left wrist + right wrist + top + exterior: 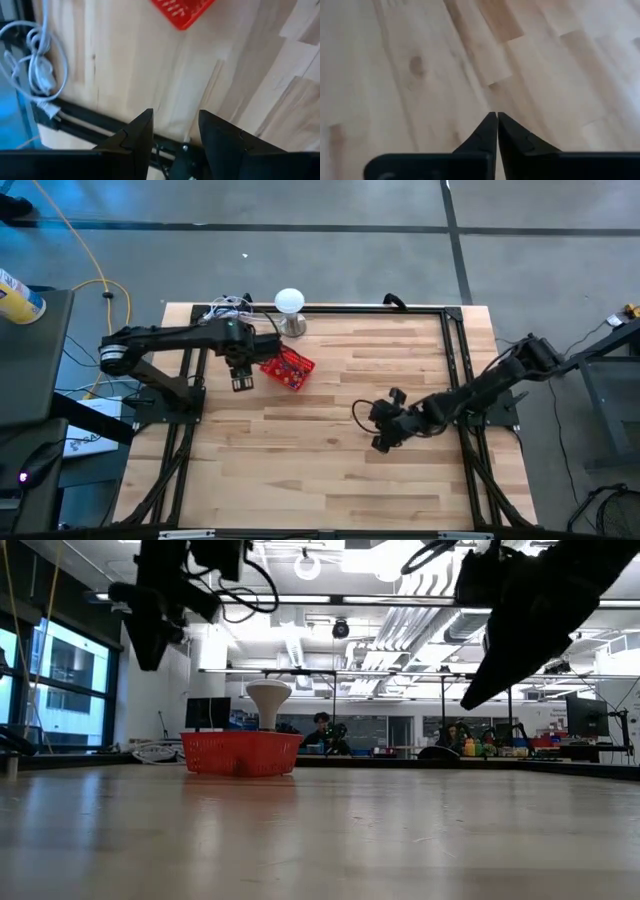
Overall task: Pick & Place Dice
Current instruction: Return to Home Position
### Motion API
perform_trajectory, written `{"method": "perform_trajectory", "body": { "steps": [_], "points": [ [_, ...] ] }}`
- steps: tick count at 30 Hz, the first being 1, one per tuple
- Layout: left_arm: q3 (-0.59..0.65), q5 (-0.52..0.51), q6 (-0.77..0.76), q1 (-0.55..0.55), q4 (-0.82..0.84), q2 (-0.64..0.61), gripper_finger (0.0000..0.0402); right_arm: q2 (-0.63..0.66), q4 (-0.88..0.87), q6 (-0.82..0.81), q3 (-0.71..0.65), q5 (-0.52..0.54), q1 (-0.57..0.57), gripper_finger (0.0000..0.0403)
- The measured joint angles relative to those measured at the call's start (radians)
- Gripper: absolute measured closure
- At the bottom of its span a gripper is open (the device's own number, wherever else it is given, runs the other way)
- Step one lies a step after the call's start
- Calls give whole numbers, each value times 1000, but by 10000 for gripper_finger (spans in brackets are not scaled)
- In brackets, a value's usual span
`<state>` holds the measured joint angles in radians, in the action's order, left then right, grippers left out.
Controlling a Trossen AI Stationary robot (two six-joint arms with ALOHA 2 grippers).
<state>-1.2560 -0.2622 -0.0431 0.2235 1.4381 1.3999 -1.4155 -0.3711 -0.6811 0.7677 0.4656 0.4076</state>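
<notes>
Over the near half of the wooden table (330, 480), the right gripper (383, 440) hung above bare boards, its two dark fingers (487, 131) pressed tip to tip and holding nothing. Farther back, on the left side, the left gripper (240, 383) hovered clear of the surface just beside the red mesh basket (288, 367). Its fingers (142, 130) were spread apart with only wood and part of the black frame showing between them. The dice (287, 363) appeared only as faint flecks inside that basket, too small to tell one colour from another. Behind the basket, near the table's far edge, stood a white mushroom-shaped object (289, 302), and a coiled white cable (37, 65) lay by the black frame at the table's edge. Beyond, a person (321, 728) sat among desks and monitors in the brightly lit room.
</notes>
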Motion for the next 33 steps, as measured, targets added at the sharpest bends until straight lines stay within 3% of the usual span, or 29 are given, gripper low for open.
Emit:
{"method": "perform_trajectory", "body": {
  "steps": [4,9,15,18,21,27,29,33],
  "points": [
    [0,-2,-25,13,28,-83,262,114,-114,57,7,8,-47,400],
    [6,-1,-24,17,-2,-225,300,370,-265,103,10,67,-49,401],
    [104,109,62,17,-174,-469,365,721,-301,232,-20,152,6,402],
    [183,154,64,17,-270,-613,394,900,-244,305,-72,167,17,402],
    [271,171,23,17,-366,-747,398,1077,-113,415,-181,172,18,402],
    [426,187,-61,17,-456,-990,398,1355,117,607,-418,85,18,402],
    [464,185,-103,17,-490,-1056,398,1410,158,641,-473,68,18,402],
    [497,183,-198,17,-520,-1155,399,1403,200,681,-540,32,13,402]
  ]
}}
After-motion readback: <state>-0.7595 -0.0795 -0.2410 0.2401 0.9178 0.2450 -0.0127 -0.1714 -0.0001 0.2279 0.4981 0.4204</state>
